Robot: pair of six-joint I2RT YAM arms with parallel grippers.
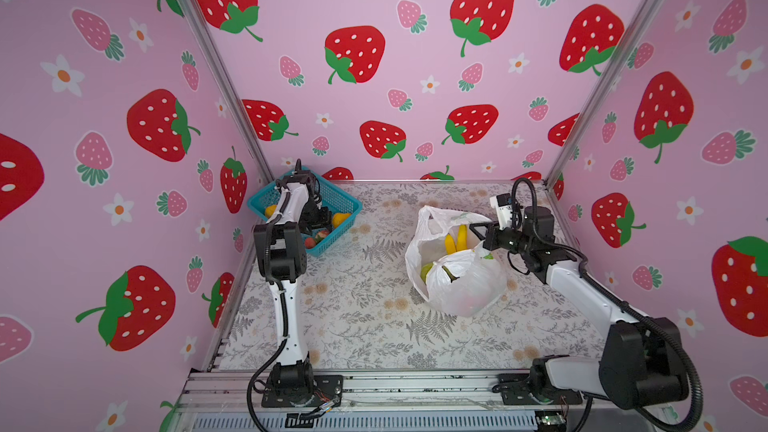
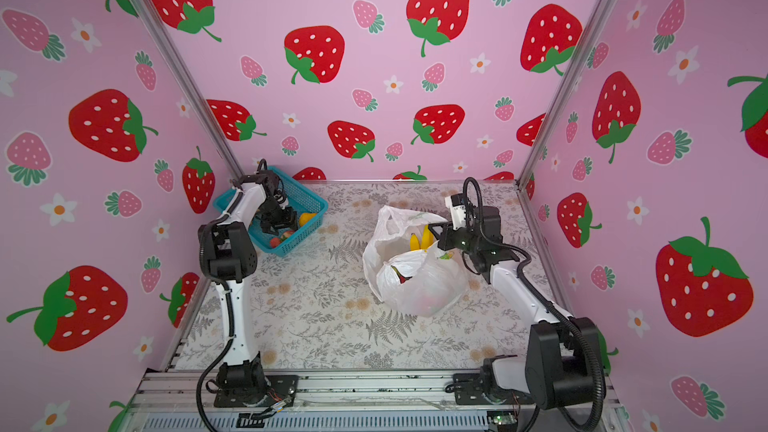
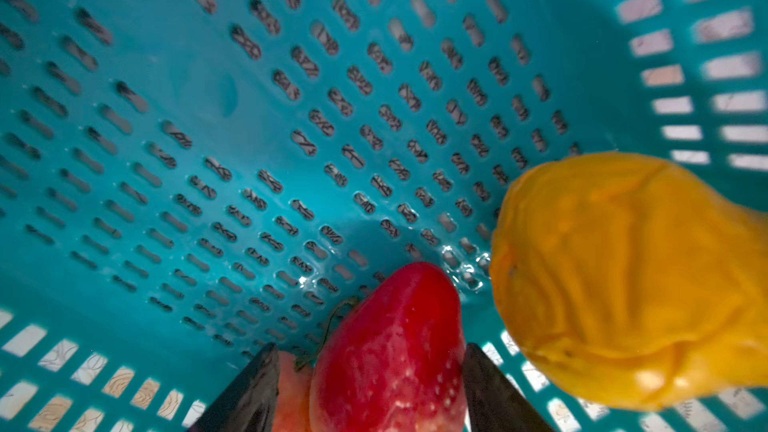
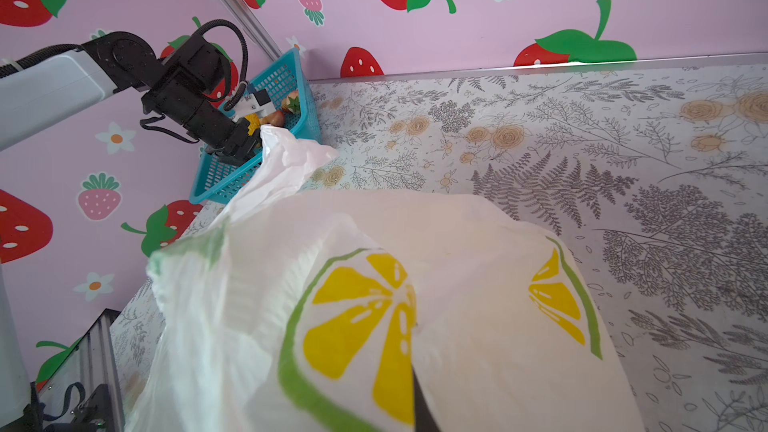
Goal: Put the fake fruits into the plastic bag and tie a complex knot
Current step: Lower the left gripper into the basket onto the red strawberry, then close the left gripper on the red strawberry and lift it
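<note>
inspecting the containers: the teal basket (image 1: pixel 345 201) stood at the back left corner of the table (image 1: pixel 353 326), well apart from the plastic bag (image 1: pixel 465 284), which sat right of centre with its mouth open. of the fake fruits (image 1: pixel 318 238), the basket held a red strawberry (image 3: pixel 390 351), an orange-yellow fruit (image 3: pixel 623 280) just beside it and a pinkish piece (image 3: pixel 293 392). the left gripper (image 3: pixel 370 347) was down inside the basket, jaws spread either side of the strawberry, not visibly clamped. the bag held yellow bananas (image 1: pixel 456 238) and a green piece (image 1: pixel 424 272). the right gripper (image 1: pixel 478 228) was clenched on the bag's rim.
</note>
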